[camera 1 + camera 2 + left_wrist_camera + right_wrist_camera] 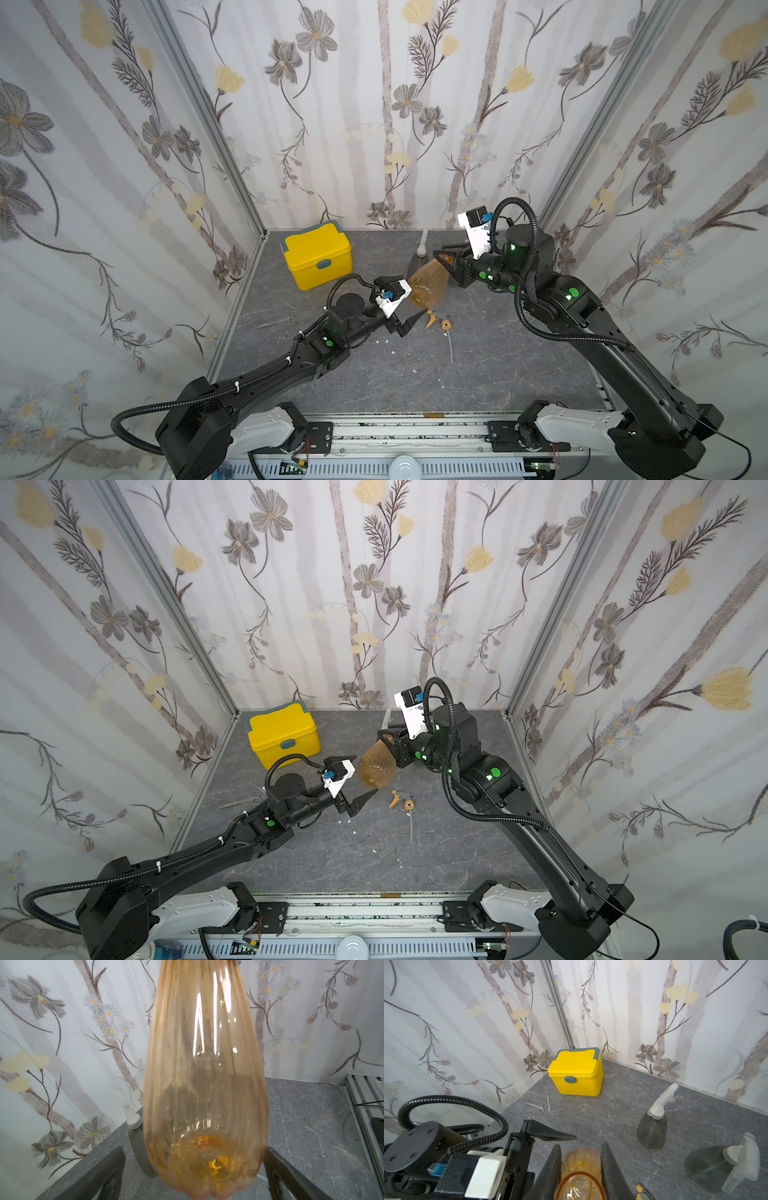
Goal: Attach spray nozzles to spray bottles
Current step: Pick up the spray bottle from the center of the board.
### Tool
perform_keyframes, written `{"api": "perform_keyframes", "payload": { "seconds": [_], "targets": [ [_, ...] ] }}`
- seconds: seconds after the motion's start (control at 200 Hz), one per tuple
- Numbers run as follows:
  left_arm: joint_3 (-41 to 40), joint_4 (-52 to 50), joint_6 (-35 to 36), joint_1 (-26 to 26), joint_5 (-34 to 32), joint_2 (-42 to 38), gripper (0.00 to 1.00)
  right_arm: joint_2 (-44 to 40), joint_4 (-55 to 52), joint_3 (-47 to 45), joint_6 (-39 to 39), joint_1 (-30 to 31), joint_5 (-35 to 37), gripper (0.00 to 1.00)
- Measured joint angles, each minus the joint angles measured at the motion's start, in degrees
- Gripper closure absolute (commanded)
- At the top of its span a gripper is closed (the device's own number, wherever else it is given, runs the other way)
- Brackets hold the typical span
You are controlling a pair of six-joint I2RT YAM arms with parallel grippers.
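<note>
Right fingers [609, 1167] clamp the neck of the amber bottle [428, 286], one on each side just below its open mouth. The bottle is off the table [478, 374] and tilted, base pointing toward the left arm. Left fingers [99, 1176] are spread wide, one on either side of the bottle's base. In the left wrist view one finger stands clear of the base. The other sits right against its edge, and contact can't be told. Both top views agree: base between the left fingers, neck in the right ones.

Orange nozzle [445, 325] lies on the table just in front of the bottle. It is near the lower left finger but apart from it, dip tube trailing toward the front edge.

Grey bottles [652, 1132] sit near the back wall, each with a whitish nozzle [661, 1103] on its neck; both are upright.

Yellow box [318, 259] is in the back left corner, lid shut. Scissors [286, 318] lie on the table in front of it.
</note>
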Motion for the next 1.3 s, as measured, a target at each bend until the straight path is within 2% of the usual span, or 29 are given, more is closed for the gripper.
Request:
{"api": "perform_keyframes", "payload": {
  "seconds": [0.25,0.655,0.739,0.829,0.914,1.034,1.149,1.229,1.299],
  "targets": [
    [0.0,0.0,0.0,-0.6,-0.2,1.2,0.01,0.3,1.0,-1.0,2.1,0.2,-3.8,0.83],
    [1.1,-1.7,-0.2,-0.9,-0.3,2.2,0.18,0.8,2.9,-3.3,2.5,0.2,-3.8,0.80],
    [1.6,-2.5,-0.2,-0.9,-0.3,2.4,0.19,0.7,3.1,-3.3,2.5,0.2,-3.7,0.75],
    [1.8,-2.5,-0.2,-1.0,-0.2,2.4,0.19,0.5,3.3,-3.4,2.7,0.2,-3.7,0.58],
    [1.9,-2.4,-0.4,-1.0,-0.2,2.4,0.20,0.2,3.3,-3.4,3.1,0.2,-4.1,0.47],
    [1.9,-2.2,-1.4,-1.0,-0.9,2.4,0.19,-1.2,3.3,-3.4,3.1,0.3,-4.0,0.44],
    [1.7,-1.5,-1.8,-1.0,-2.4,2.3,0.19,-4.1,3.3,-3.4,3.5,0.3,-0.2,0.45],
    [1.0,-0.7,-2.2,-1.0,-4.1,1.6,0.19,-6.9,4.6,-4.4,4.0,0.2,5.9,0.46],
    [0.3,0.3,-2.6,-1.0,-6.1,0.3,0.19,-8.7,4.9,-6.4,5.3,-0.2,12.6,0.52]
  ]
}}
